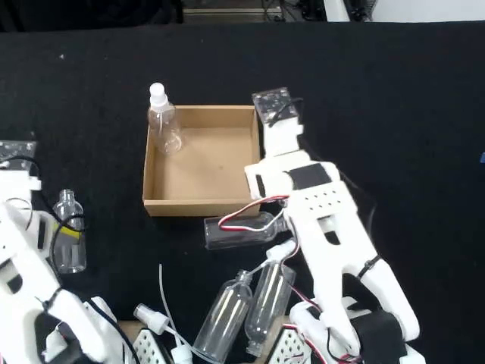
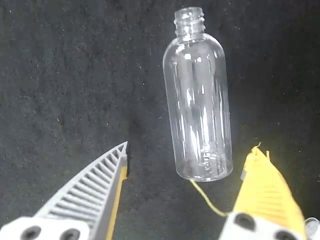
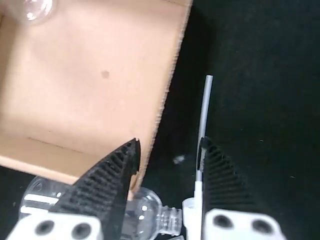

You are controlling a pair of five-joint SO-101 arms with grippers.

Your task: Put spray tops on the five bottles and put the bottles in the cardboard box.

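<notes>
The cardboard box (image 1: 155, 199) sits mid-table, and one clear bottle with a white spray top (image 1: 163, 121) stands in its far left corner. My left gripper (image 2: 191, 146) is open around the base of an uncapped bottle (image 2: 199, 105), which lies on its side at the table's left (image 1: 68, 235). My right gripper (image 3: 169, 145) is open over the box's right wall (image 3: 172, 75). A loose spray top (image 3: 191, 205) lies just right of the box, its tube running along one black finger (image 3: 220, 175). An uncapped bottle (image 1: 239, 231) lies along the box's front wall.
Two more uncapped bottles (image 1: 226, 312) (image 1: 270, 302) lie side by side near the front edge. Loose spray tops (image 1: 151, 317) with long tubes lie left of them. The right arm (image 1: 333, 243) stretches from the front right corner to the box.
</notes>
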